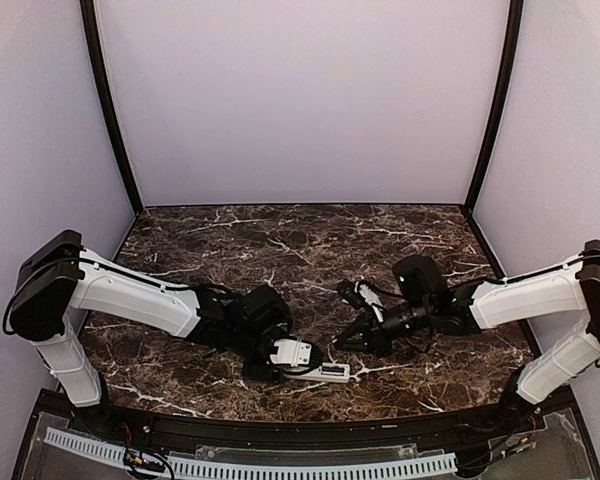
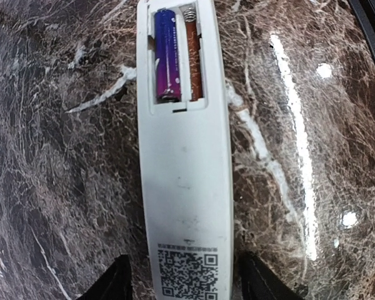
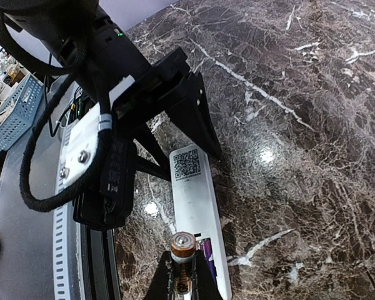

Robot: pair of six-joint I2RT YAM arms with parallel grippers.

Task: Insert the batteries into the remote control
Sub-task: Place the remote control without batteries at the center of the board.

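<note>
The white remote control (image 2: 186,181) lies face down on the marble table, its QR label towards my left gripper and its battery bay open. A purple battery (image 2: 167,53) sits in one slot. The slot beside it (image 2: 195,62) looks orange-brown with a spring at its end. My left gripper (image 2: 184,278) is open, its fingers astride the label end. My right gripper (image 3: 182,269) is shut on a copper-topped battery (image 3: 182,245) and holds it just above the bay end of the remote (image 3: 197,206). In the top view both grippers, left (image 1: 315,368) and right (image 1: 338,343), meet over the remote (image 1: 332,372).
The dark marble table (image 1: 280,240) has white walls at the back and sides. A black rail and a white slotted strip (image 1: 250,465) run along the near edge. The left arm's wrist and cable (image 3: 100,144) loom close beside the remote.
</note>
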